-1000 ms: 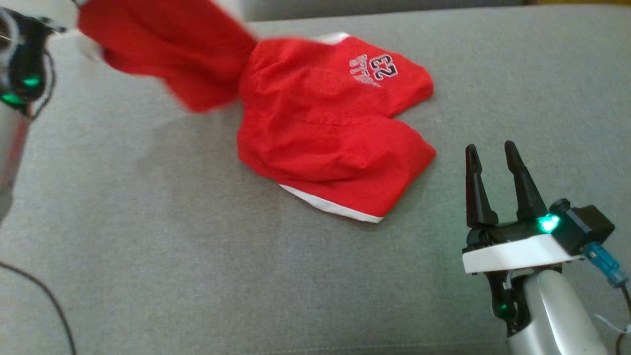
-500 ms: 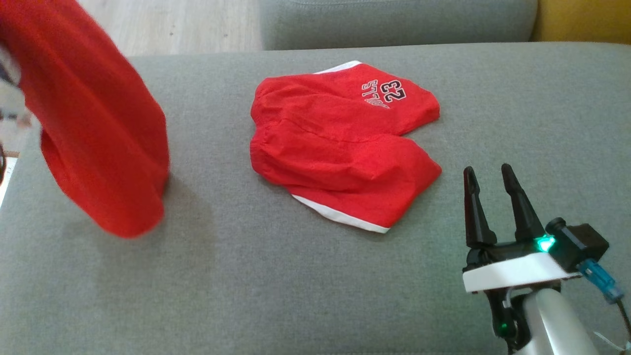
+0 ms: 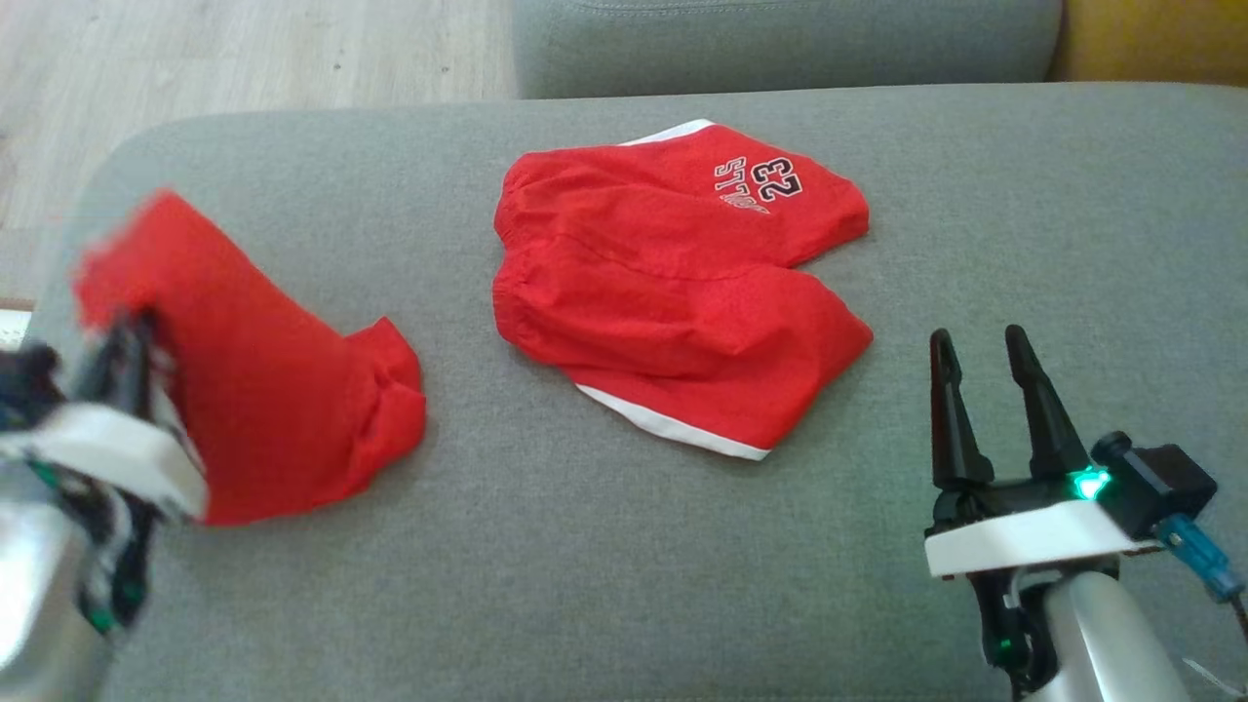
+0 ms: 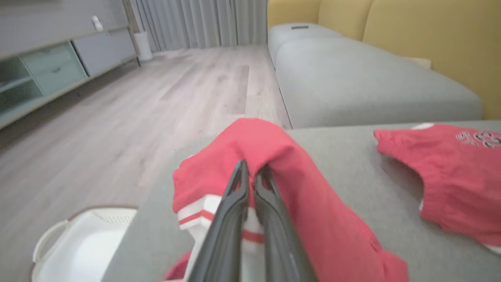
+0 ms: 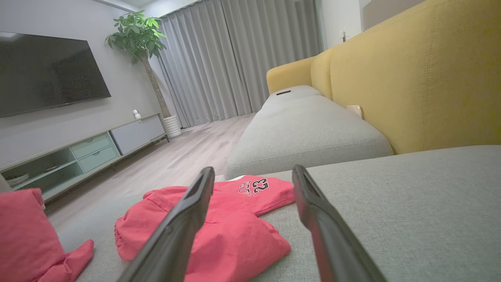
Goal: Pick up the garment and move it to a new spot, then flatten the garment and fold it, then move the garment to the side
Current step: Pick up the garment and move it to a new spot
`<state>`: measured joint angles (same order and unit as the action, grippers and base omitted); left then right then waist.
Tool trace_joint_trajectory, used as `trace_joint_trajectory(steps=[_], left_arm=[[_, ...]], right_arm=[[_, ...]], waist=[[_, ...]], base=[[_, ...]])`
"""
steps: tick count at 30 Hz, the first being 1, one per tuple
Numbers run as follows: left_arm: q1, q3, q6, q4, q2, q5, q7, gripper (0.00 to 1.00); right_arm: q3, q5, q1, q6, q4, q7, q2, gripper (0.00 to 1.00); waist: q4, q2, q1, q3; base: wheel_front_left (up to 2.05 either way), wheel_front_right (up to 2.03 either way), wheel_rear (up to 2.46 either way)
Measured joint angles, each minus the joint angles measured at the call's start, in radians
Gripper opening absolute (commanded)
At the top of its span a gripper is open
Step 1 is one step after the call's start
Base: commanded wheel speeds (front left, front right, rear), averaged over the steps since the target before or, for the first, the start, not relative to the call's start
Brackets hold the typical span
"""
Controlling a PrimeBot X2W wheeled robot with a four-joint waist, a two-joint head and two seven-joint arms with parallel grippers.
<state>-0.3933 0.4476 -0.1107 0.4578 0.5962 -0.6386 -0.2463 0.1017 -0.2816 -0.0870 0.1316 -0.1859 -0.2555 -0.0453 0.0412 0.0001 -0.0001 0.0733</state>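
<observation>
Left tool [image 3: 125,363] is low at the left end of the grey sofa [image 3: 585,565], blurred in the head view. Its fingers are pinched nearly together on a fold of the red garment [image 3: 283,390]. In the left wrist view the left tool [image 4: 252,170] bites into a raised ridge of the garment [image 4: 313,203], with fabric draping off both sides. White trim with red stripes shows just left of the fingers. The garment's upper end is lifted at the tool and its lower end lies bunched on the seat. It is near the sofa's left edge, well apart from the shorts [image 3: 673,292].

The shorts are red too, spread out at mid-seat. They have a "23" print at the far right corner and a white hem along the near edge, and lie apart from both tools.

Right tool [image 3: 975,336] is at the lower right over the seat, fingers spread wide with nothing between them. It points up the seat, near the shorts' right side but not touching. In the right wrist view the shorts [image 5: 231,227] lie beyond the fingers and the garment [image 5: 23,231] is at the far left.

There is wood floor [image 3: 244,49] past the sofa's left end. A white basket [image 4: 86,246] stands on it beside the sofa. A yellow backrest [image 5: 430,78] runs along the right.
</observation>
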Motion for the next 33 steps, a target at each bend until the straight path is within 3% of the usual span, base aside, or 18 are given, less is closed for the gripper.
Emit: trace_joint_trajectory(steps=[7,8,9,10,13,18,20,21,24,28,33], left_arm=[[0.065,0.065,0.055,0.102,-0.101,-0.033,0.010,0.00],[0.063,0.073,0.063,0.119,-0.109,-0.035,0.024,0.13],[0.063,0.088,0.069,0.137,-0.116,-0.034,0.032,0.50],[0.063,0.092,0.067,0.158,-0.126,-0.034,0.035,1.00],[0.063,0.089,0.062,0.194,-0.142,-0.034,0.030,1.00],[0.053,0.043,0.019,0.171,-0.149,-0.010,0.000,1.00],[0.051,-0.004,-0.007,0.106,-0.153,0.012,-0.002,1.00],[0.049,-0.071,-0.028,0.002,-0.164,0.046,-0.003,1.00],[0.052,-0.142,-0.039,-0.148,-0.193,0.109,-0.004,1.00],[0.095,-0.182,-0.029,-0.283,-0.250,0.172,-0.010,1.00],[0.195,-0.180,-0.005,-0.355,-0.334,0.229,-0.010,1.00]], right_arm=[[-0.009,0.002,0.000,0.000,0.001,0.000,0.000,1.00],[-0.009,0.002,0.000,0.000,0.001,0.000,0.000,1.00],[-0.009,0.002,0.000,0.000,0.001,0.000,0.000,1.00],[-0.009,0.002,0.000,0.000,0.001,0.000,0.000,1.00],[-0.009,0.002,0.000,0.000,0.000,0.000,0.000,1.00],[-0.009,0.002,0.000,0.000,0.000,0.000,0.000,1.00],[-0.010,0.002,0.000,0.000,0.000,0.000,0.000,1.00],[-0.013,0.002,0.001,0.000,0.000,0.000,0.000,1.00],[-0.015,0.002,0.010,0.000,0.000,0.000,0.000,1.00],[-0.024,0.002,0.022,0.000,0.000,0.000,0.000,1.00],[-0.046,0.007,0.022,0.000,0.000,0.000,0.000,1.00]], waist=[[0.001,0.0000,0.0000,0.012],[0.002,0.0000,0.0000,0.013],[0.003,0.0000,0.0000,0.013],[0.003,0.0000,0.0000,0.013],[0.002,0.0000,0.0000,0.013],[0.000,0.0000,0.0000,0.008],[0.001,0.0000,0.0000,0.004],[0.002,0.0000,0.0000,0.000],[0.003,0.0000,0.0000,-0.007],[0.002,0.0000,0.0000,-0.014],[-0.001,0.0000,0.0000,-0.029]], base=[[0.00,0.00,0.00],[0.00,0.00,0.00],[0.00,0.00,0.00],[0.00,0.00,0.00],[0.00,0.00,0.00],[0.00,0.00,0.00],[0.00,0.00,0.00],[0.00,0.00,0.00],[0.00,0.00,0.00],[0.00,0.00,0.00],[0.00,0.00,0.00]])
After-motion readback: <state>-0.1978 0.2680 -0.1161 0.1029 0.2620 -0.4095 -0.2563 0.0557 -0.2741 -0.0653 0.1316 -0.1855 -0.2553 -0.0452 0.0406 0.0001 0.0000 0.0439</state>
